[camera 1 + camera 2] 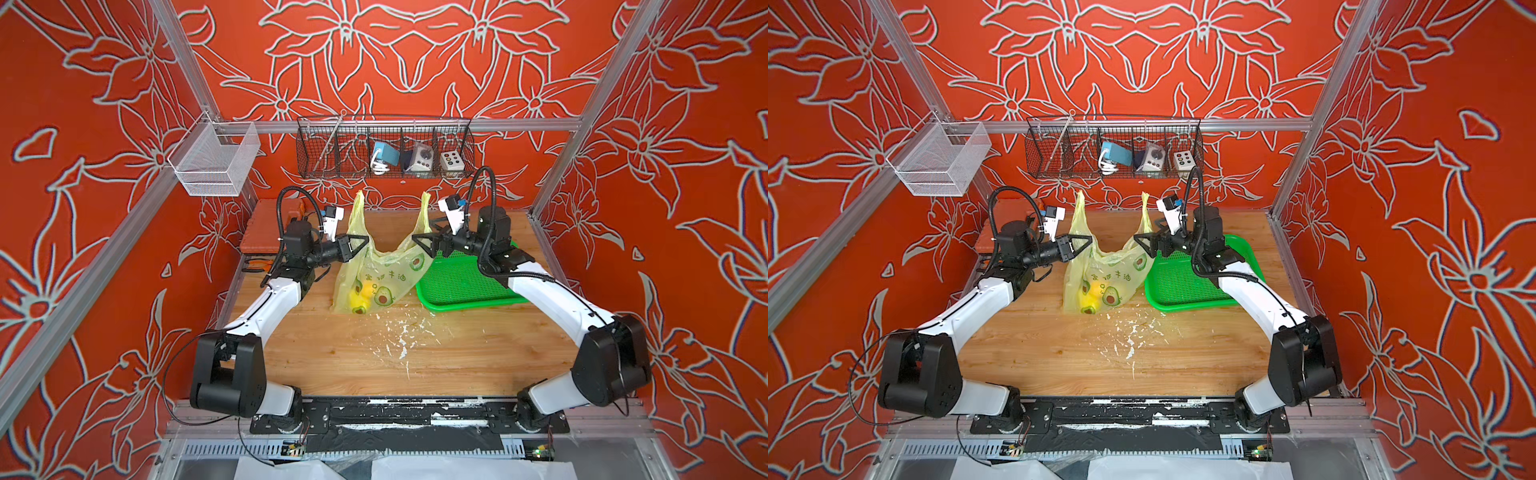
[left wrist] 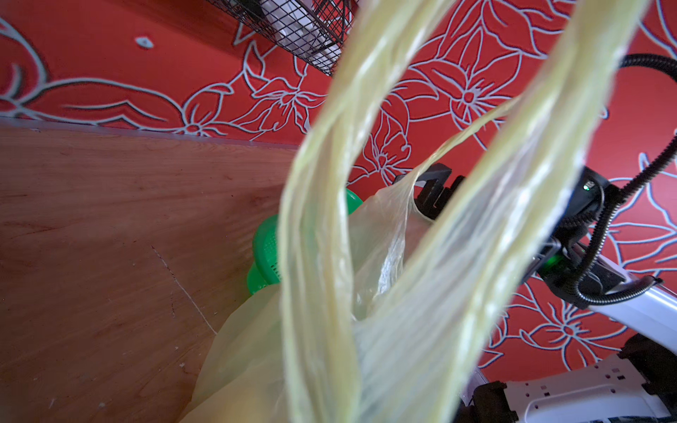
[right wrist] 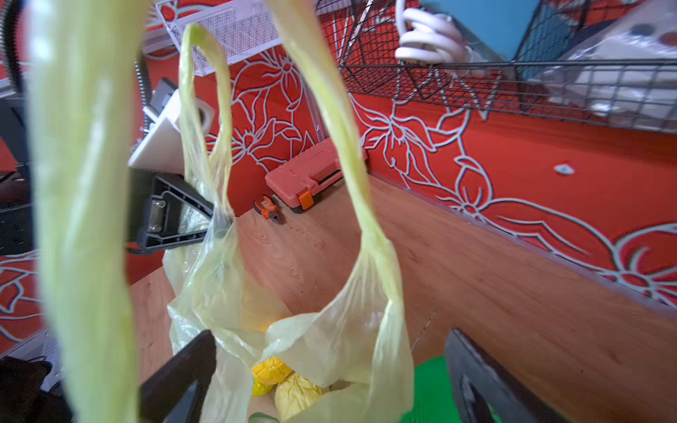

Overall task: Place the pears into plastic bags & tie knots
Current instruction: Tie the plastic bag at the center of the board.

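The pale yellow-green plastic bag (image 1: 374, 274) stands on the wooden table in both top views, its two handles upright and apart. No knot shows. Two yellow pears (image 1: 358, 297) (image 3: 271, 370) lie in its bottom. My left gripper (image 1: 365, 240) is shut on the base of the left handle (image 1: 358, 208), whose loop fills the left wrist view (image 2: 322, 256) and hides the fingers. My right gripper (image 1: 415, 240) (image 3: 329, 337) stands wide open at the bag's mouth, with one finger (image 3: 183, 366) through the right handle loop (image 1: 426, 208).
A green perforated tray (image 1: 469, 286) lies right of the bag, under the right arm. An orange case (image 1: 266, 224) and pliers (image 3: 269, 210) sit at the back left. A black wire rack (image 1: 384, 149) and a white mesh basket (image 1: 216, 160) hang above. White flecks (image 1: 399, 332) dot the table.
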